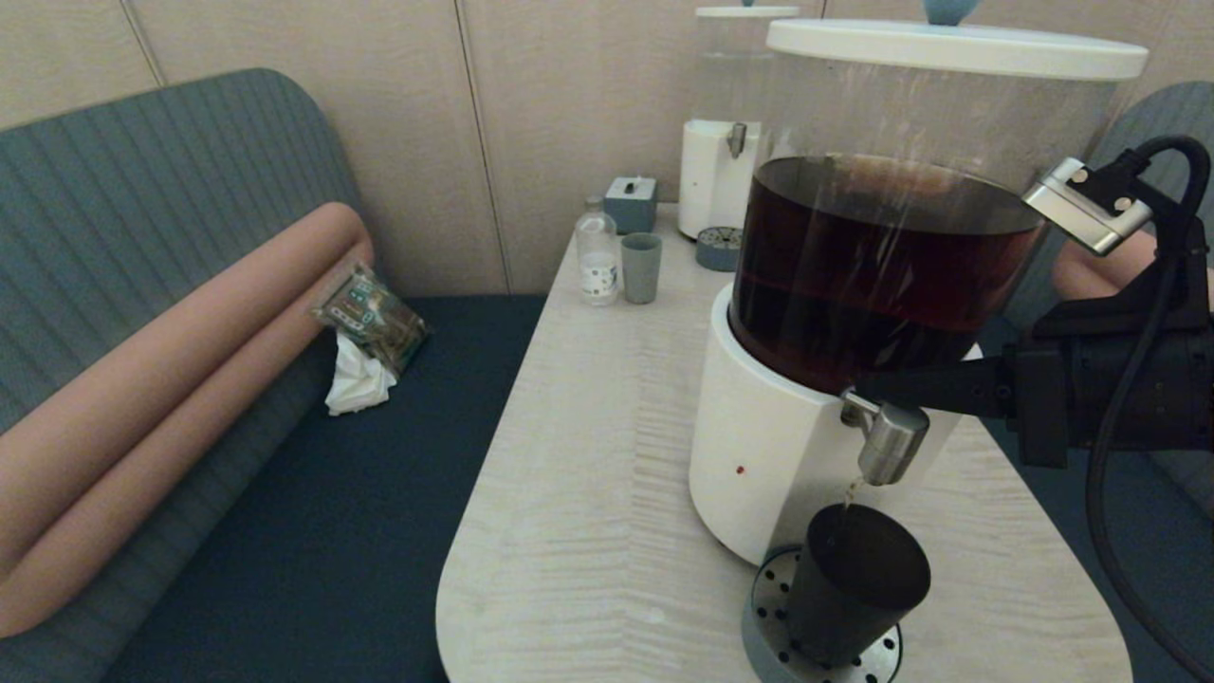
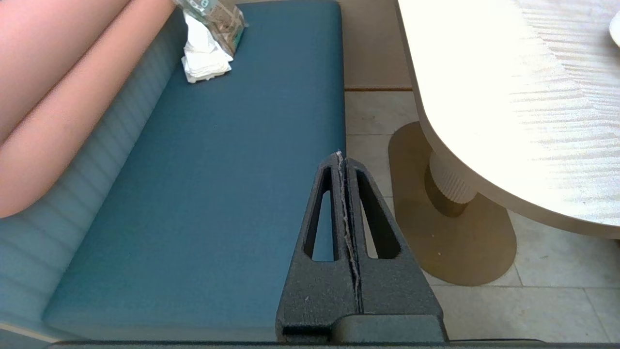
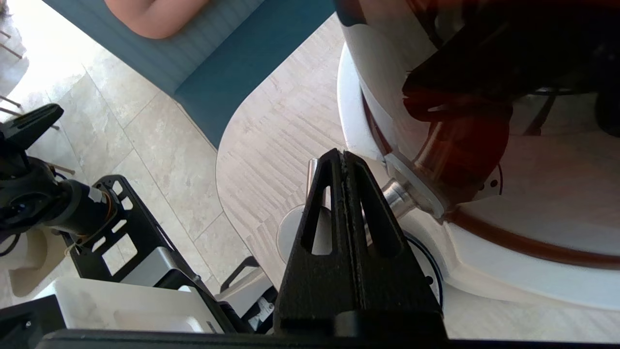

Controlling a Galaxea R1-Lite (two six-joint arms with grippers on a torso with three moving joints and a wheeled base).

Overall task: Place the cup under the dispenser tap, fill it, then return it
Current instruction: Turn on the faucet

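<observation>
The cup [image 1: 856,583] stands nearest, upright on the perforated drip tray [image 1: 773,631] at the foot of the big dispenser [image 1: 787,455] on the bench [image 1: 588,474], its mouth below the dispenser tap [image 1: 887,438]. A thin thread of dark liquid appears to fall from the spout toward the cup's far rim, so filling looks to be under way. The right claw [image 3: 345,157], fingers pressed together and holding nothing, reaches in from the right and lies against the top of the tap, apparently pressing it. To do this step well, press steadily without shoving the dispenser sideways, watch the level, and release before the brim, since the stream seems to land close to the rim rather than centre. The left claw [image 2: 341,157], closed and empty, hangs parked over the blue sofa seat [image 2: 218,194] beside the bench
</observation>
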